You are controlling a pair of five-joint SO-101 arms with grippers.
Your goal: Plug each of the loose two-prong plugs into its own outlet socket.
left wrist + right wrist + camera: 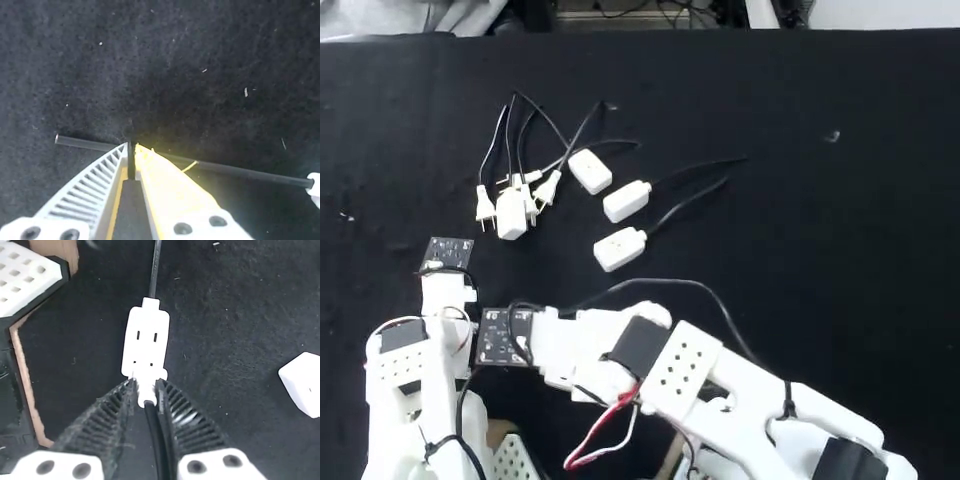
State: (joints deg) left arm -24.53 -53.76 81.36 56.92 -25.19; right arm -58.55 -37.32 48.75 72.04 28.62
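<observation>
— Black cloth (pixel 840 200) covers the whole table, yes? Where does everything lie on it?

— Seen from above, the loose plugs (pixel 510 212) sit in a tangle of dark leads toward 10 o'clock from the middle. Three white socket blocks (pixel 627 200) lie just beside them, closer to the centre, two with leads trailing toward 2 o'clock, the third's toward 10 or 11 o'clock. Two white arms (pixel 680 375) crowd the edge between 4 and 8 o'clock.

— What is the right gripper (pixel 145 384) doing?

— Its ribbed black fingers are clamped on a white plug (pixel 147 394), one on each flank, and the plug's dark lead runs back between them. The plug's front butts against the end of an outlet socket (pixel 146 340) lying flat on the cloth, slots facing up. Whether the prongs are in, I cannot tell. Another white block (pixel 302 385) lies apart from it.

— And the left gripper (pixel 131 146)?

— Fingers pressed together, tips low over the cloth. A thin black cable (pixel 240 171) crosses right at the tips; I cannot tell whether they touch it. One end of it reaches a white piece (pixel 315 187) at the view's edge.
</observation>
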